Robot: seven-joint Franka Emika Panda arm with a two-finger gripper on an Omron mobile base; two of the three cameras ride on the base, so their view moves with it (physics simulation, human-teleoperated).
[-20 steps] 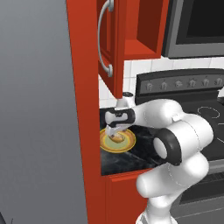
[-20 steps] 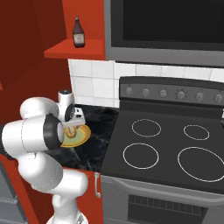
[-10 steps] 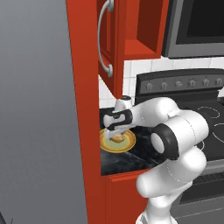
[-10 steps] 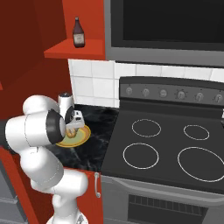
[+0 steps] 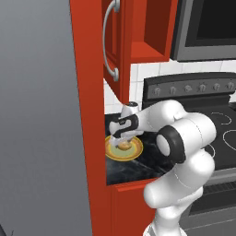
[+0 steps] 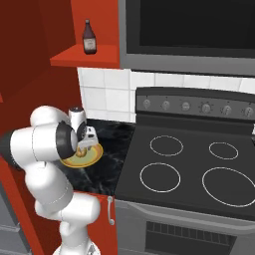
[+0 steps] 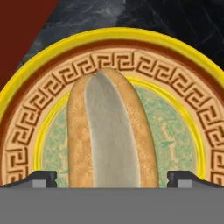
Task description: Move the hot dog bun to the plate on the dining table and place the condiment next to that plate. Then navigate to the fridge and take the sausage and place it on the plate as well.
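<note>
On the black marble counter [image 6: 107, 137] beside the stove [image 6: 199, 169], the hot dog bun [image 7: 111, 131] is lying on the yellow plate [image 7: 183, 109]; the gripper [image 7: 111, 178] is hanging above it, jaws released wide. The condiment [image 6: 89, 37] is standing on the red shelf [image 6: 84, 59].

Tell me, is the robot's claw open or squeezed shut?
Open. The gripper has its two fingertips far apart, either side of the hot dog bun on its plate, not touching it.
</note>
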